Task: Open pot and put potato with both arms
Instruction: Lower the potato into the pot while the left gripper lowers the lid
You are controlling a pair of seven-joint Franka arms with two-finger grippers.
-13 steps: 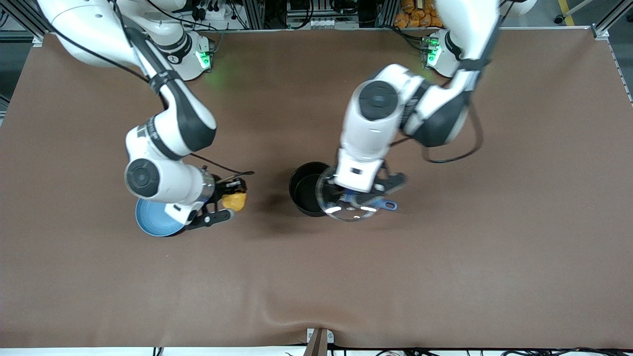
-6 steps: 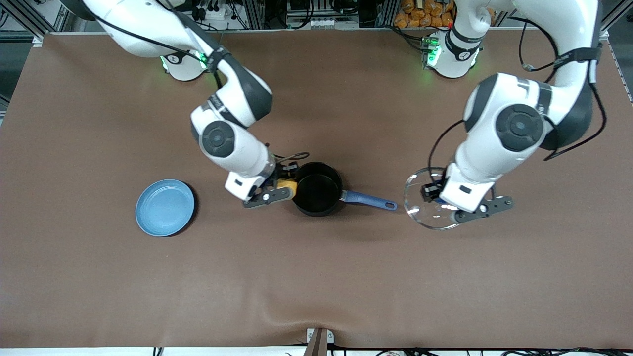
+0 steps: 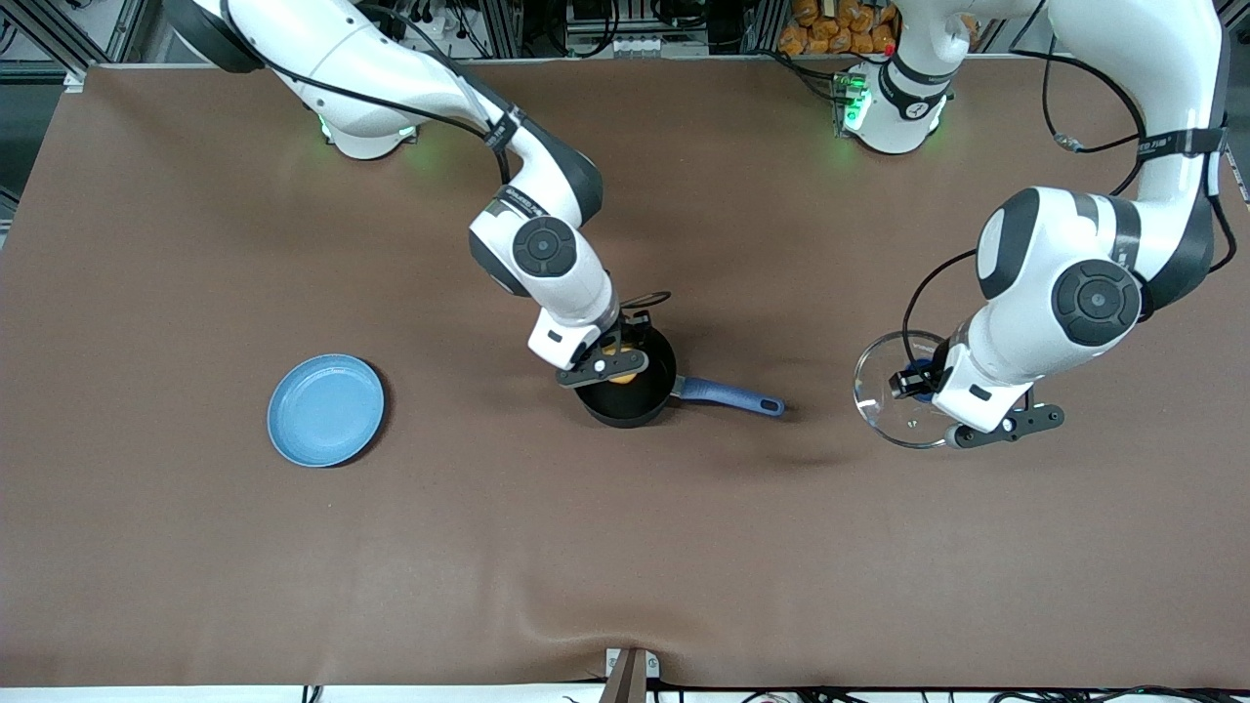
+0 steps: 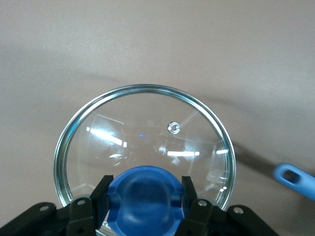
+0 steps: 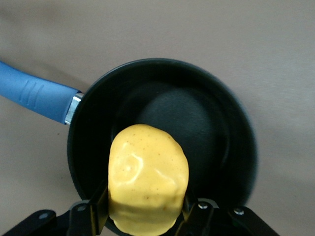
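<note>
Scanning from the frame's left edge: the plate (image 3: 325, 410) lies flat on the table (image 3: 195, 547) at lower left, well apart from everything I hold.
Right gripper (image 3: 613, 359): at the frame's middle, over the open pot (image 3: 627, 391); my fingers (image 5: 101, 206) are pressed in on the potato (image 5: 147, 184).
Potato: pinched between my right fingers, hanging over the pot's black inside, above the part of the rim nearest my wrist.
Pot: uncovered, standing on the table at centre; its blue handle (image 3: 728, 395) points toward my left arm's end of the table.
Left gripper (image 3: 923, 379): at middle right, well apart from the pot; fingers clamped on the blue knob (image 4: 145, 196).
Lid (image 4: 147, 142): clear glass with a metal rim, held by its knob above bare table; the handle's tip (image 4: 294, 178) shows at the left wrist view's lower right.
</note>
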